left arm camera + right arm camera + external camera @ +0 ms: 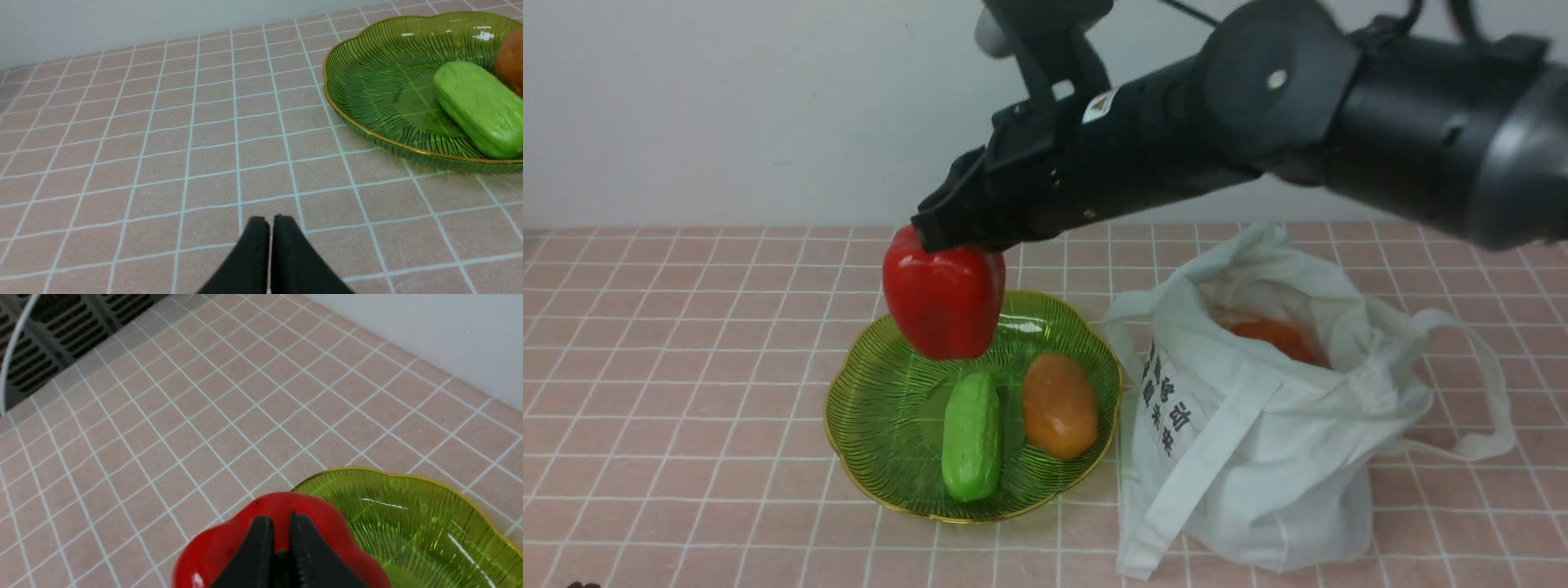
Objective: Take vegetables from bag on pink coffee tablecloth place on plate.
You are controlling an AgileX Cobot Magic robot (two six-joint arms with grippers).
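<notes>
Pale pink coffee tablecloth (686, 367) with thin white grid lines fills my whole working surface, and a plain white wall (727, 98) rises behind it.

On my right wrist feed the right fingers (265, 539) are clenched on the top of the red bell pepper (943, 302), with a sliver of green showing between them where the stem sits. From the front, the pepper hangs in the air beneath the dark right arm, over the far left part of the plate (874, 408), and I see it resting on nothing. The plate is translucent green, ribbed, with a scalloped gold edge. Two vegetables lie in it side by side: the green cucumber (971, 437) in the middle, lengthwise toward me, and the orange-brown potato (1059, 406) just to its right. They are close, but I cannot tell whether they touch.

Just right of the plate stands the bag (1258, 457), white cloth, slumped, mouth open upward, its black printed characters facing the plate. One strap droops down its front and another loops out on the right. Inside I see the orange roundish vegetable (1278, 339), partly hidden by the cloth.

My left fingers (259, 245) are pressed together on nothing, low over bare tablecloth, apart from the plate's left rim.
</notes>
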